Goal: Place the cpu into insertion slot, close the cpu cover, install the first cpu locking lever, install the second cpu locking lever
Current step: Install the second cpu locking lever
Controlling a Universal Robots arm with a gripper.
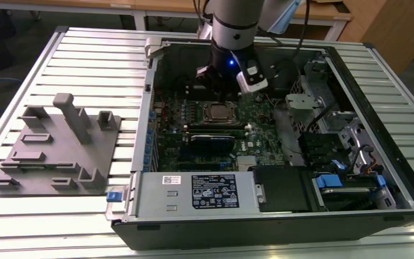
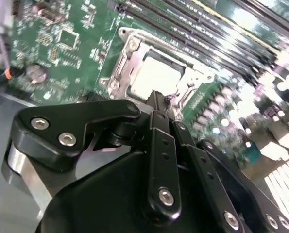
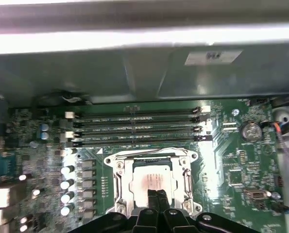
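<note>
Silver-grey cpu [image 3: 152, 180] seated in insertion slot [image 3: 116, 180] on green board, cpu cover [image 3: 150, 156] closed around it. Hand [image 3: 157, 196] clenched, empty, tips just above chip, arm reaching steeply down into open computer case [image 1: 379, 97]. Chip light, rigid, fragile; safest held by edges. Case sits on slatted bench [image 1: 63, 54].

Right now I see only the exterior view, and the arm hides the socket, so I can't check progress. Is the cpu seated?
Observer: Yes. In both wrist views the cpu lies flat, silver top up.
Operator: And the cover?
Observer: The cpu cover is down, its frame around the chip.
Operator: Where is the claw?
Observer: In the first wrist view the claw is shut and empty, its tips over the cpu's edge. I cannot tell whether they touch it.
</note>
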